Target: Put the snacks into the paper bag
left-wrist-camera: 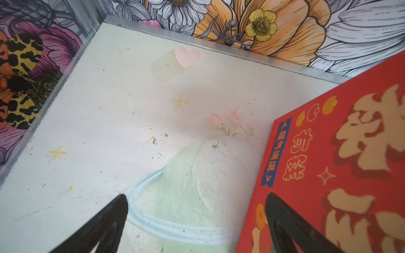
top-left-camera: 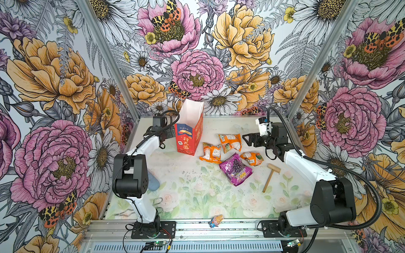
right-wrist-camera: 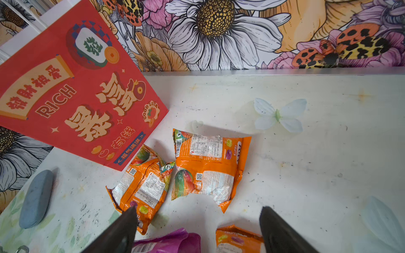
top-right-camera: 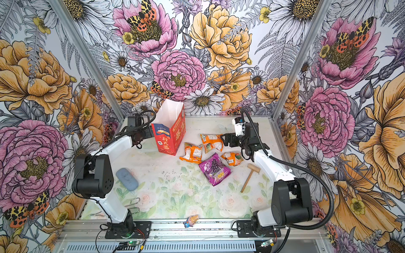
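Right gripper (right-wrist-camera: 197, 213) is hanging beside the snacks, jaws spread wide, nothing between them. Meanwhile the left gripper (left-wrist-camera: 196, 197) is also gaping and carrying nothing, sitting just beside the bag (top-left-camera: 189, 133); whether it is touching cannot be told.

All four snacks are lying flat on the table (top-left-camera: 197, 197), right of the bag.
- The nearest orange packet (right-wrist-camera: 208, 168) is pointing one sealed end to the left, its long axis running roughly left to right.
- The second orange packet (top-left-camera: 211, 153) is lying just beside it, one end close to the bag's foot.
- The third orange packet (top-left-camera: 252, 158) is sitting near the purple packet (top-left-camera: 235, 169), whose long axis is running diagonally, "100" end toward the front.

Bag is standing upright, mouth opening upward, blue side facing front.

Risks, as judged:
- Jaws this wide may be catching two neighbouring packets at once.
- Crinkly film is prone to slipping mid-carry.
- Bag is looking light and unbraced, so a packet clipping its rim, or the left gripper nudging its wall, could be tipping it.
- Purple packet going in crosswise may be jamming at the mouth.
- Mallet (top-left-camera: 271, 177) is lying near the third orange packet, easily swept.
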`<action>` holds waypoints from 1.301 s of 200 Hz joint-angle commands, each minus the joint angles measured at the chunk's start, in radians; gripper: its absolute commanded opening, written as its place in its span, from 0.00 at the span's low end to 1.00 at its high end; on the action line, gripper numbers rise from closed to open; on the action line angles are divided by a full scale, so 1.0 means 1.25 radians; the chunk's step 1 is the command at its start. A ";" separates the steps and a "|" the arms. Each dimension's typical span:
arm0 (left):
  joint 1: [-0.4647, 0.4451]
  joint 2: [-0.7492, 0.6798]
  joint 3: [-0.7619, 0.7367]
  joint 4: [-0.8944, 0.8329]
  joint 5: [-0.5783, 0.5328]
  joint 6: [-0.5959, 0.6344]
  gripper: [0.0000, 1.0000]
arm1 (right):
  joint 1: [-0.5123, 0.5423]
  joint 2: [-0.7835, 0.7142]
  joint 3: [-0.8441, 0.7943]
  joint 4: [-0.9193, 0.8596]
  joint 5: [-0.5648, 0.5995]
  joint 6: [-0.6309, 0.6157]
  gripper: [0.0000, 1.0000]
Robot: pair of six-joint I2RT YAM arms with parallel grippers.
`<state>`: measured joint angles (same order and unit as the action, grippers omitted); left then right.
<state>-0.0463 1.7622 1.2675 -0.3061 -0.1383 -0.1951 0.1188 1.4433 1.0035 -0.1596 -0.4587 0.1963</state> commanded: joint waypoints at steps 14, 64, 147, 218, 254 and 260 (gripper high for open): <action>0.024 -0.071 0.002 -0.048 0.026 -0.026 0.99 | 0.017 0.031 0.050 -0.056 -0.018 -0.035 0.90; 0.049 -0.188 0.031 -0.112 0.034 -0.001 0.99 | 0.039 0.065 0.072 -0.065 -0.016 -0.040 0.90; 0.031 -0.373 0.090 -0.140 0.241 -0.002 0.99 | 0.062 0.107 0.119 -0.102 -0.016 -0.046 0.91; 0.004 -0.364 0.125 -0.112 0.343 -0.007 0.99 | 0.083 0.131 0.141 -0.116 -0.006 -0.048 0.92; -0.001 -0.291 0.217 -0.191 0.367 -0.012 0.99 | 0.088 0.130 0.146 -0.137 0.009 -0.062 0.93; -0.001 -0.281 0.226 -0.194 0.376 -0.012 0.99 | 0.088 0.129 0.146 -0.139 0.011 -0.062 0.93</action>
<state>-0.0406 1.3674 1.4780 -0.4904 0.2626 -0.2043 0.2195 1.5986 1.1580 -0.3122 -0.4648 0.1432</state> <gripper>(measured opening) 0.987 0.925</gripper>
